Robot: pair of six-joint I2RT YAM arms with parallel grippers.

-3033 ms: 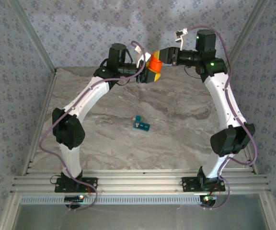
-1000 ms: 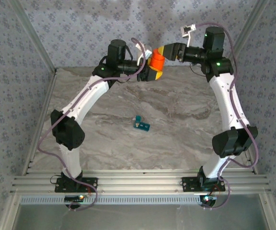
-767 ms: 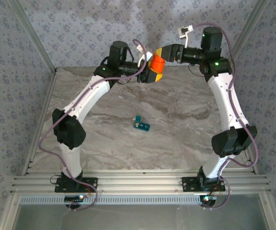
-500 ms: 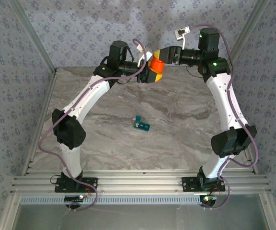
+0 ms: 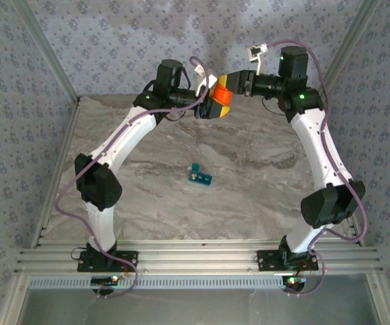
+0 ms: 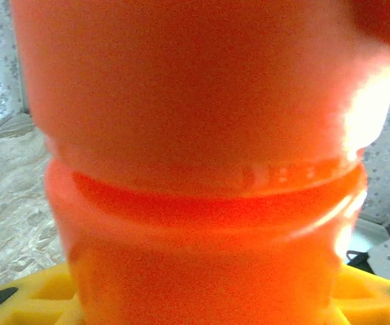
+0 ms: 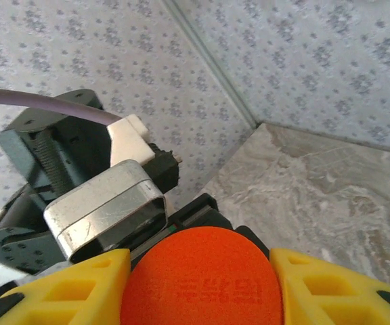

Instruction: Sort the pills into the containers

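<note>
At the 12 o'clock edge of the surface (image 5: 269, 189), seen from above, two arms meet on one orange bottle (image 5: 221, 95); one teal pill box (image 5: 200, 177) lies mid-surface, at the bottle's 6 o'clock, well apart. At the left wrist, the left pincer (image 6: 202, 301) clamps the bottle's body between two yellow fingers (image 6: 36, 296). At the right wrist, the right pincer (image 7: 198, 284) is closed on the cap (image 7: 198, 267) at 3 and 9 o'clock; embossed lettering shows there, too small to tell from above.

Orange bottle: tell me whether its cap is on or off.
On. The left wrist view shows the cap seated over the orange bottle neck; the right gripper flanks its embossed face.
</note>
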